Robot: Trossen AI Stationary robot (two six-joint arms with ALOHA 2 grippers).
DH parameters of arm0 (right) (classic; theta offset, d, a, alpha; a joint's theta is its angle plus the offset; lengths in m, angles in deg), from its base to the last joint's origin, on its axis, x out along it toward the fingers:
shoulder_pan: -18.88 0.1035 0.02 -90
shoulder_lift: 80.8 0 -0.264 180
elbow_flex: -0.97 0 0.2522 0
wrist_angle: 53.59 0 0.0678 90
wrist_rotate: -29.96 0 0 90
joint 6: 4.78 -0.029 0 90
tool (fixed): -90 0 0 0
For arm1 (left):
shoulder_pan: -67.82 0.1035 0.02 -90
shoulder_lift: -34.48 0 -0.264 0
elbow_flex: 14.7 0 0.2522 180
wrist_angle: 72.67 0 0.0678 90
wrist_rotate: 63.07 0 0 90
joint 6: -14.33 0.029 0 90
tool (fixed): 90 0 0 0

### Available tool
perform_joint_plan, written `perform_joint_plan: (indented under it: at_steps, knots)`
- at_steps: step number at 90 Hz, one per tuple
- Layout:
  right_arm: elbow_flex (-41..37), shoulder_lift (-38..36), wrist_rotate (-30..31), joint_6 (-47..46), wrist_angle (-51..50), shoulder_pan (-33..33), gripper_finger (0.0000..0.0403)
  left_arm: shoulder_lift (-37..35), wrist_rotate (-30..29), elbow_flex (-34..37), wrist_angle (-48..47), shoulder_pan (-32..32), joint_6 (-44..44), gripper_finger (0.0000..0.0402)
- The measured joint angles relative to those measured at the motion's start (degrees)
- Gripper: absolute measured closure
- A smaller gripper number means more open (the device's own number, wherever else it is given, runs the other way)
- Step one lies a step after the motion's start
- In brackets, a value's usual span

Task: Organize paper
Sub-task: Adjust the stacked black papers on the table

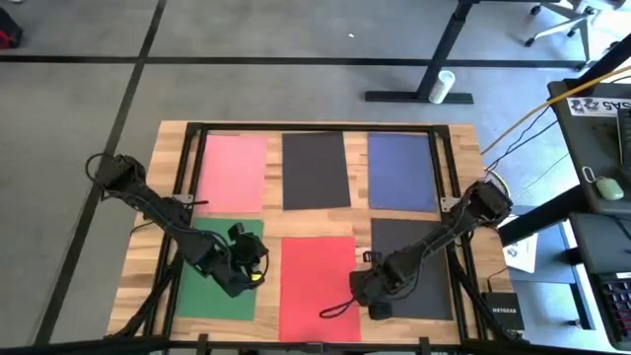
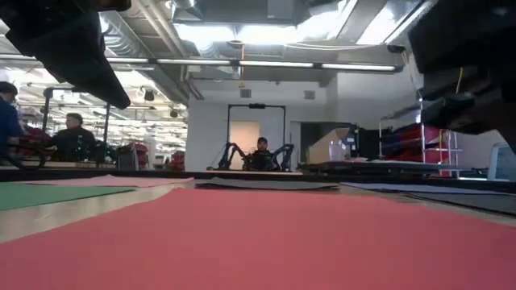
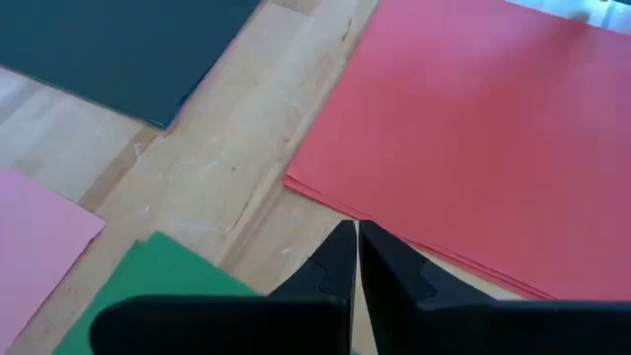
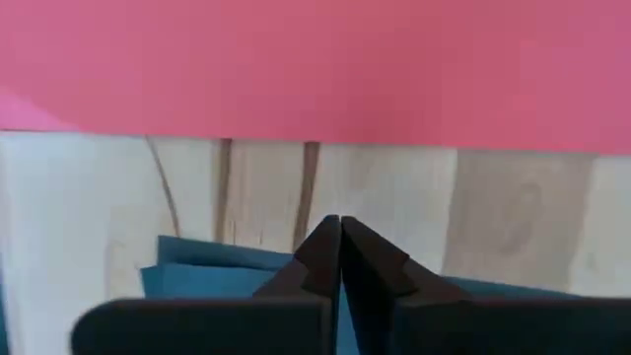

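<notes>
Six sheets lie apart on the wooden table (image 1: 463, 177): pink paper (image 1: 233, 173), black paper (image 1: 315, 170) and navy paper (image 1: 401, 171) along the far row, green paper (image 1: 212, 288), red paper (image 1: 317, 286) and dark grey paper (image 1: 419, 271) nearer. The left gripper (image 1: 258, 274) hangs over the green sheet's edge, fingers (image 3: 335, 266) clenched on nothing. The right gripper (image 1: 357, 294), fingers pressed together, sits between red and dark grey.

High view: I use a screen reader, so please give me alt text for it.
Six matte paper sheets lie in two rows on a wooden table: pink, black, navy; green, red, dark grey. Both dark arms reach over the near row.
</notes>
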Motion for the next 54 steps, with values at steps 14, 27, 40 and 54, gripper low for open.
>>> perform_joint_plan:
  at_steps: [14,27,40,54]
  knots:
    - [0.2,1.1,-1.2,0.1,0.4,0.6,0.0403,0.0,0.0,0.0,0.0,0.0,0.0,0.0402]
    - [0.2,1.1,-1.3,-0.3,0.2,0.9,0.0403,0.0,0.0,0.0,0.0,0.0,0.0,0.0402]
    - [0.2,1.1,-1.7,-1.0,-0.2,0.9,0.0403,0.0,0.0,0.0,0.0,0.0,0.0,0.0402]
    - [0.2,1.2,-2.2,-1.2,-1.1,0.9,0.0403,0.0,0.0,0.0,0.0,0.0,-0.2,0.0402]
